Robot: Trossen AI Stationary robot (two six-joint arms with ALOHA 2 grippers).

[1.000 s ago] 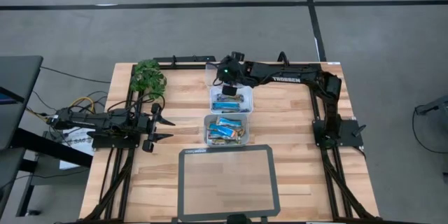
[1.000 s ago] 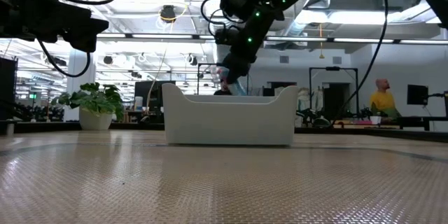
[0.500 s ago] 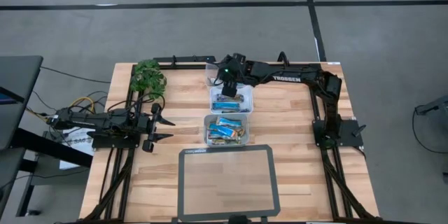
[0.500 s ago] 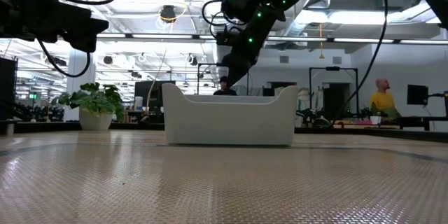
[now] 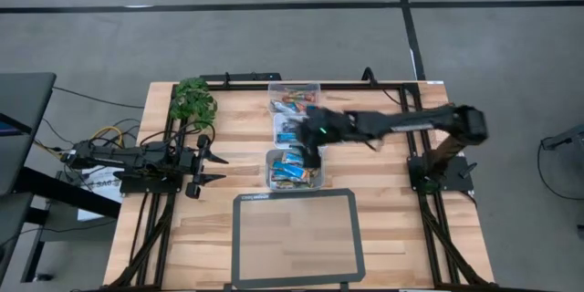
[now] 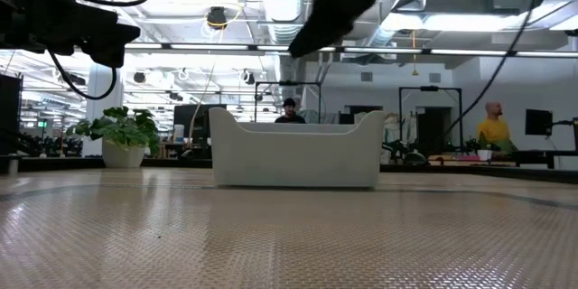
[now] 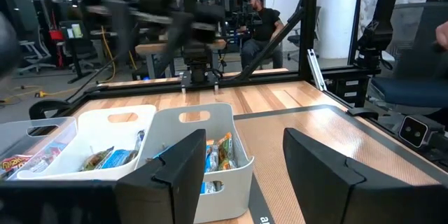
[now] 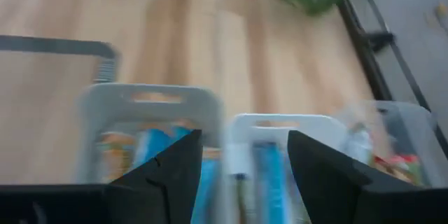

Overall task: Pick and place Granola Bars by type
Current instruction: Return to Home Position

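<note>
1. The granola bars (image 5: pixel 292 170) lie sorted in three bins running up the middle of the high view: a clear bin (image 5: pixel 272 96), a white bin (image 5: pixel 276 130) and a gray bin (image 5: pixel 267 169). I see none loose on the tabletop (image 5: pixel 383 173).
2. The right pincer (image 5: pixel 312 141) hangs above the white and gray bins, released and empty.
3. To go home cleanly, it should rise clear of the bin walls first, then fold back toward frame right.
4. The left pincer (image 5: pixel 217 168) waits at middle left, also released.
</note>
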